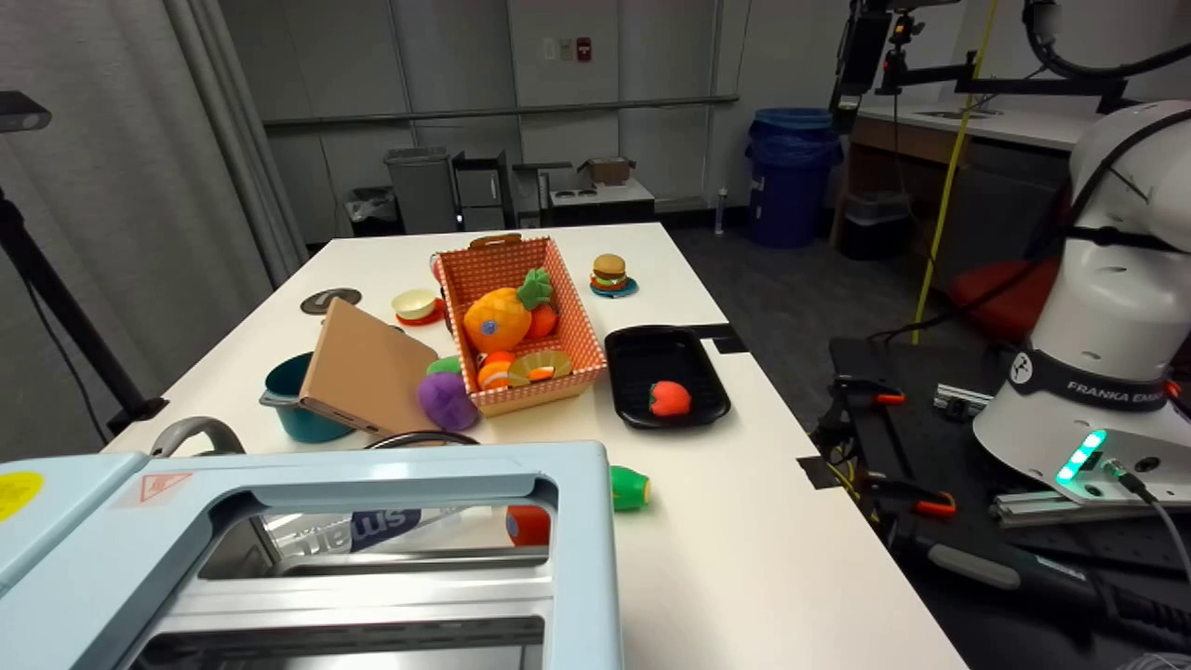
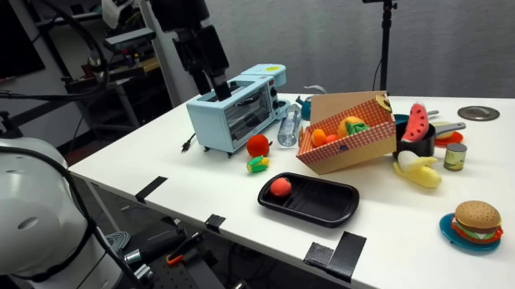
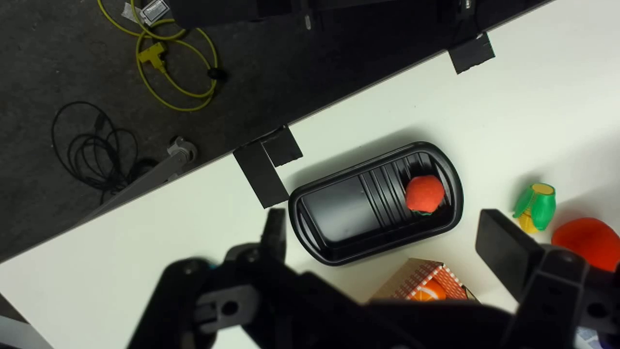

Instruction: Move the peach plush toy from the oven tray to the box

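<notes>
The peach plush toy, small and red-orange, lies inside the black oven tray at one end. The toy [image 1: 670, 398] [image 2: 280, 187] and tray [image 1: 654, 358] [image 2: 324, 205] show in both exterior views. In the wrist view, the toy [image 3: 424, 195] and tray [image 3: 339, 209] lie beyond the fingertips. The orange checked box [image 1: 583, 341] [image 2: 370, 150] stands beside the tray with toys inside; only its corner [image 3: 409, 278] shows in the wrist view. My gripper [image 3: 382, 224] is open and empty, its fingers wide apart. In an exterior view the gripper [image 2: 213, 89] hangs high above the table.
A light-blue toaster oven [image 1: 372, 484] [image 2: 212, 126] stands on the table. A corn toy [image 2: 257, 164], a red round toy [image 2: 257, 145] and a bottle [image 2: 289, 127] lie near it. A purple plush [image 1: 447, 400] touches the box. A toy burger [image 2: 477, 222] sits on a blue plate.
</notes>
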Motion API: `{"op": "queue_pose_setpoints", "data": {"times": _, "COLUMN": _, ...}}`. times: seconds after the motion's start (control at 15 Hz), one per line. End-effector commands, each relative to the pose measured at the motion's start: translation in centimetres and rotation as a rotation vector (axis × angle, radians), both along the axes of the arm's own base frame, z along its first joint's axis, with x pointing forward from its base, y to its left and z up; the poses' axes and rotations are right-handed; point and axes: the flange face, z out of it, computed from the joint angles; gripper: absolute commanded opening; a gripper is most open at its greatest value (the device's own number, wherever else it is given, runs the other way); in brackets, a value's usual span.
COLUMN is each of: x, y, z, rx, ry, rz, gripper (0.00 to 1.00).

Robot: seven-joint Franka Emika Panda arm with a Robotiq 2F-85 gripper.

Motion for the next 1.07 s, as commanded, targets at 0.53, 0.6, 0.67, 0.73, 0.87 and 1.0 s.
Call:
{"op": "queue_pose_setpoints", "data": {"times": 0.53, "x": 0.02, "y": -0.05, "z": -0.05, "rx": -0.007, "ry": 0.024, "rz": 0.005, "gripper": 1.0}}
{"op": "queue_pose_setpoints", "data": {"times": 0.6, "x": 0.03, "y": -0.09, "z": -0.08, "rx": -0.012, "ry": 0.029, "rz": 0.014, "gripper": 1.0}}
{"op": "queue_pose_setpoints", "data": {"times": 0.67, "x": 0.03, "y": -0.12, "z": -0.11, "rx": -0.013, "ry": 0.037, "rz": 0.02, "gripper": 1.0}}
{"op": "queue_pose_setpoints", "data": {"times": 0.73, "x": 0.05, "y": -0.13, "z": -0.15, "rx": -0.016, "ry": 0.043, "rz": 0.024, "gripper": 1.0}}
{"op": "queue_pose_setpoints", "data": {"times": 0.87, "x": -0.02, "y": -0.18, "z": -0.23, "rx": -0.02, "ry": 0.064, "rz": 0.032, "gripper": 1.0}}
{"op": "queue_pose_setpoints", "data": {"times": 1.0, "x": -0.25, "y": -0.22, "z": -0.33, "rx": -0.02, "ry": 0.093, "rz": 0.035, "gripper": 1.0}}
